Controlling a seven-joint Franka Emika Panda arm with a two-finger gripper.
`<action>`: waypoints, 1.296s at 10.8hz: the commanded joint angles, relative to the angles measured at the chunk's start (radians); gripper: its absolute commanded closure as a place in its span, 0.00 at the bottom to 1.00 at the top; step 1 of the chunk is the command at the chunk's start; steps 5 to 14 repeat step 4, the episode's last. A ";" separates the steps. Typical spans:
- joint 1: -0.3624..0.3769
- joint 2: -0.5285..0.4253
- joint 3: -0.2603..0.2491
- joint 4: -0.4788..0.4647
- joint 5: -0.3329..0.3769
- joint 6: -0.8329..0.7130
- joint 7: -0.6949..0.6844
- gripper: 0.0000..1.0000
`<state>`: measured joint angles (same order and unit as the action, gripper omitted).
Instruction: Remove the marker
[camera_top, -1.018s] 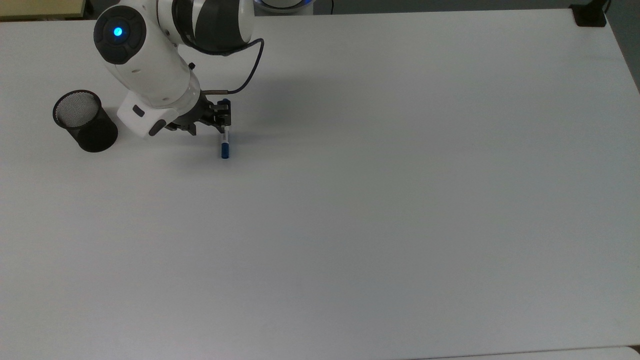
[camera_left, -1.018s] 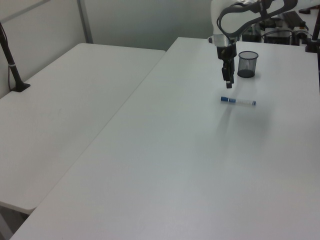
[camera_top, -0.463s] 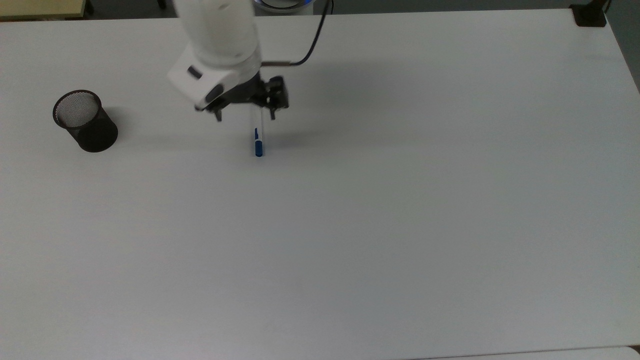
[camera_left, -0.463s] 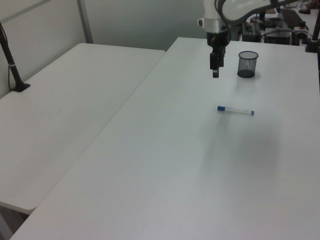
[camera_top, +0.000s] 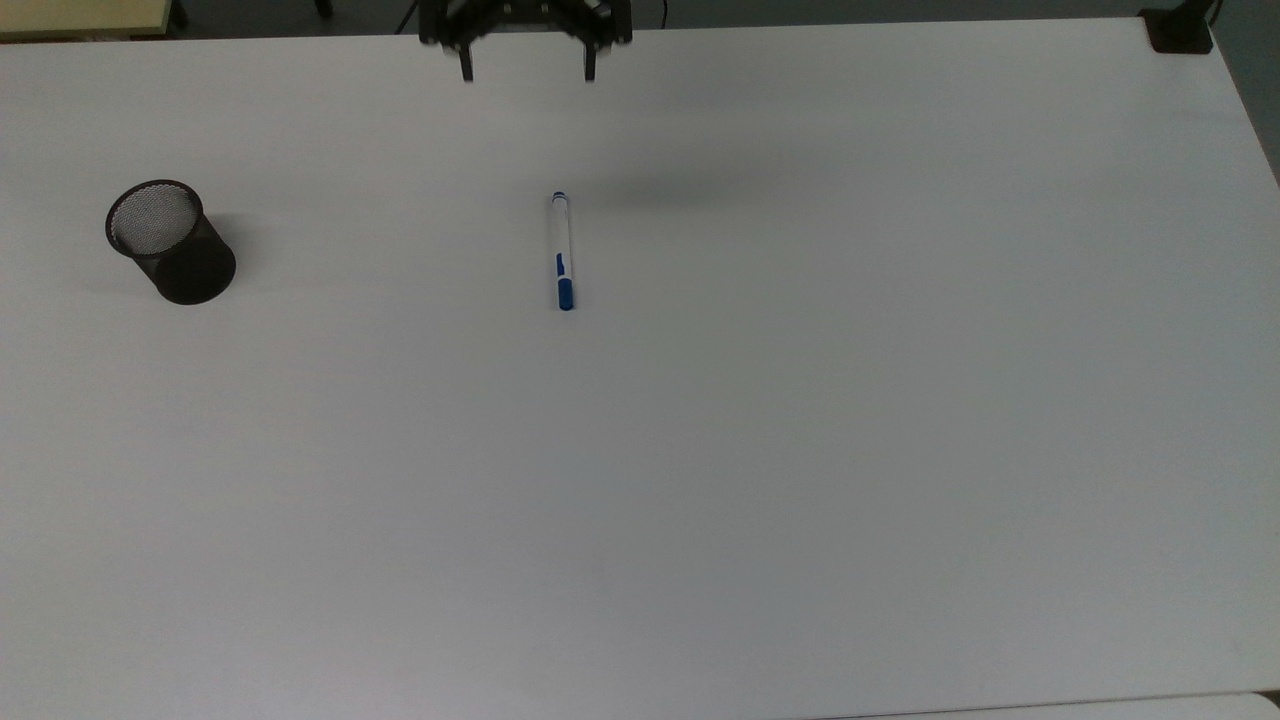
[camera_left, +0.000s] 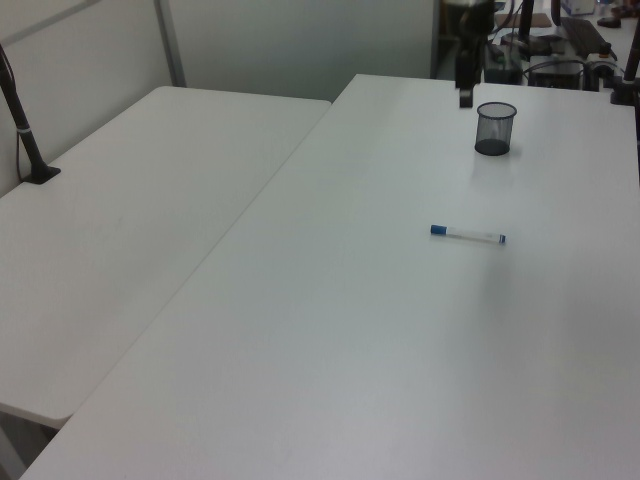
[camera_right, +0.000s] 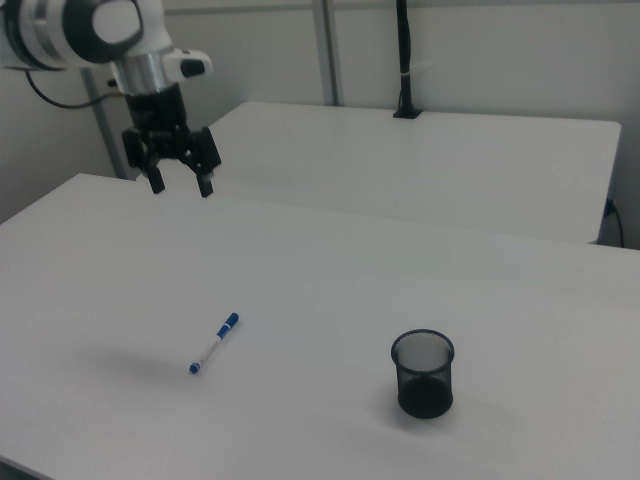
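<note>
black two-finger gripper (camera_right: 179, 184) spread, empty, high above table | slim white marker with blue cap (camera_top: 563, 251) flat on white table (camera_top: 800, 450), well apart from black mesh cup (camera_top: 170, 242) | risk: round barrel rolls if table gets bumped

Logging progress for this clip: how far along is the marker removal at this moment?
Done: the marker lies flat on the table, outside and well apart from the upright mesh cup. In hand: nothing; the gripper is open, empty and raised off the table. Left: apparently nothing for the marker itself, judging from how things lie.
</note>
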<state>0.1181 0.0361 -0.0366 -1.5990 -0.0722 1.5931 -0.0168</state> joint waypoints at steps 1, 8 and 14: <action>-0.005 -0.076 -0.019 -0.047 0.000 -0.001 0.023 0.00; -0.011 -0.074 -0.020 -0.042 0.000 -0.002 0.024 0.00; -0.011 -0.074 -0.020 -0.042 0.000 -0.002 0.024 0.00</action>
